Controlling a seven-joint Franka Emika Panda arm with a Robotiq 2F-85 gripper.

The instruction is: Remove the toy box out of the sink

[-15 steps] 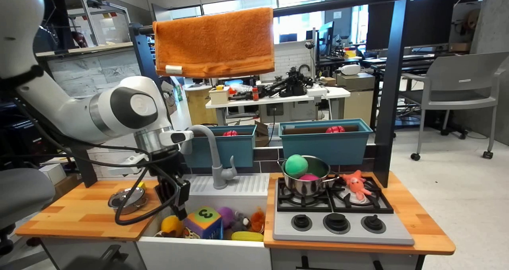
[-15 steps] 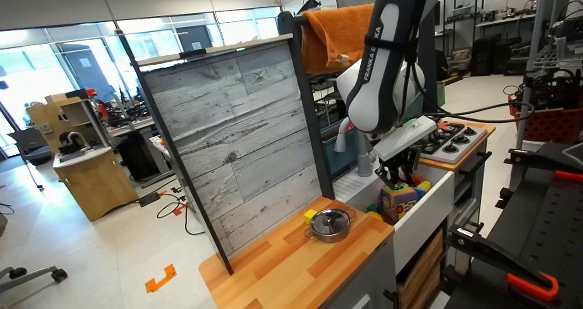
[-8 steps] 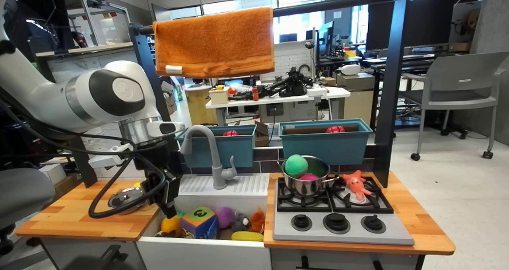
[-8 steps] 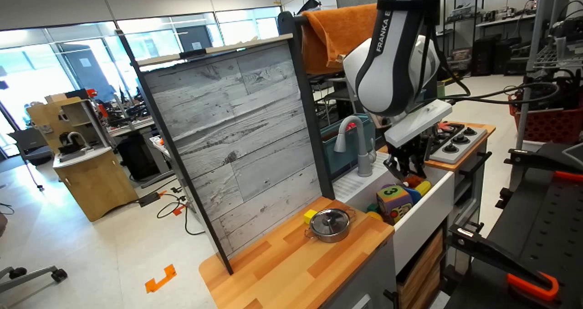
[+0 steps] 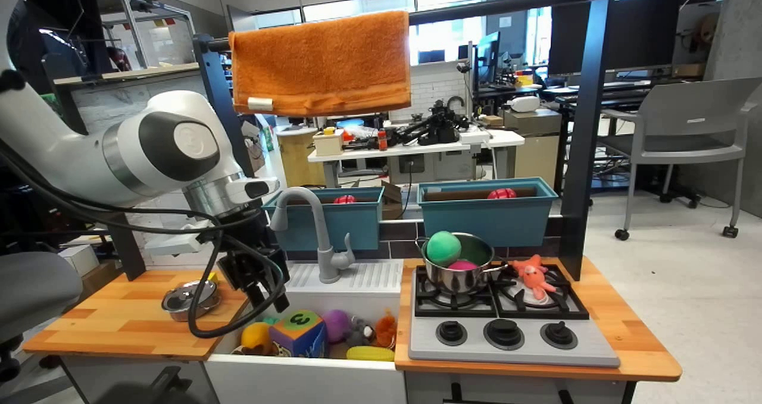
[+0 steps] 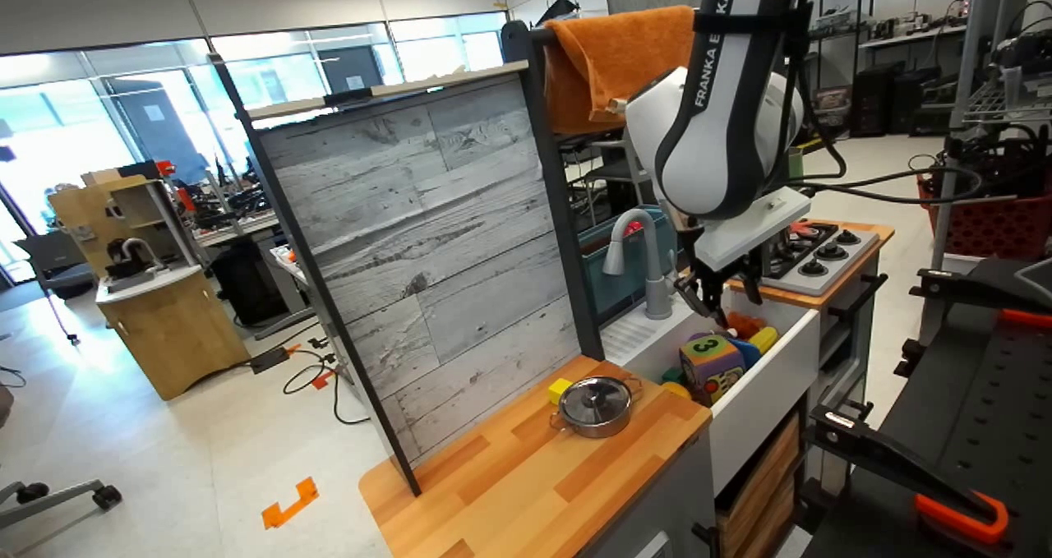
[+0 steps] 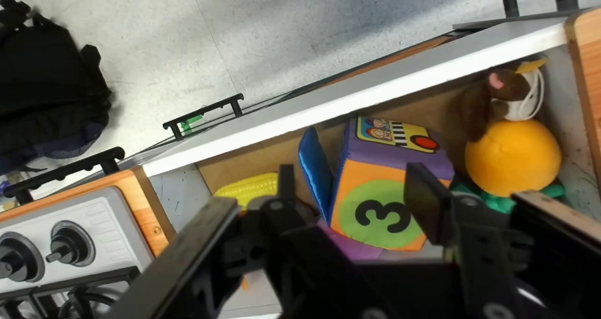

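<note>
In an exterior view you've got the toy box (image 5: 299, 334) sitting in the sink (image 5: 303, 385), 3 side up and just beside a yellow-orange ball (image 5: 256, 336), and the claw (image 5: 271, 303) hangs above without touching it afaict, so I'd call it nothing removed yet. In an exterior view you get the counter (image 6: 509, 469) with a lidded pot (image 6: 595, 408) and a yellow block (image 6: 559, 390), toy box down in the sink there too. Your wrist view has the claw spread wide, pinching nothing, so imo grab, lift and set-down are all left.
</note>
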